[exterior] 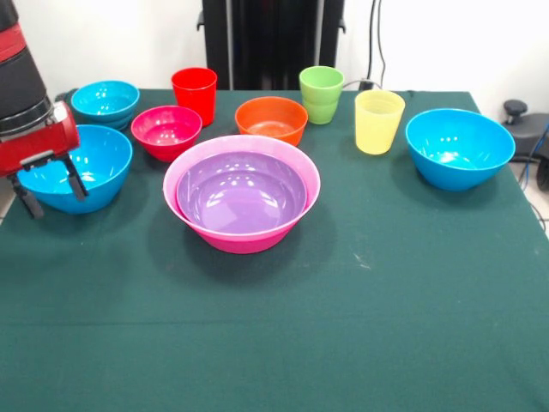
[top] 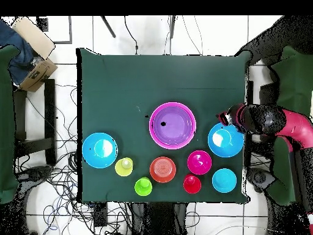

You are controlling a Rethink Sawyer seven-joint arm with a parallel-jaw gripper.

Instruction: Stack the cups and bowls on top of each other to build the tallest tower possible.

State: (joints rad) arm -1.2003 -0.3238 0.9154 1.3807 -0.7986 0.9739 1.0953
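Pincer [exterior: 50, 185] just in front of table-edge blue bowl [exterior: 90, 163]

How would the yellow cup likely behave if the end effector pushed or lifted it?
The yellow cup looks like thin translucent plastic, so it is probably light and would slide easily on the green tablecloth. It stands taller than it is wide, so a high push may tip it. Its glossy tapered wall could slip in a loose grasp.

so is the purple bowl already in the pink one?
Yes. The purple bowl sits nested inside the pink bowl, upright and empty; the pink rim rings it in both views.
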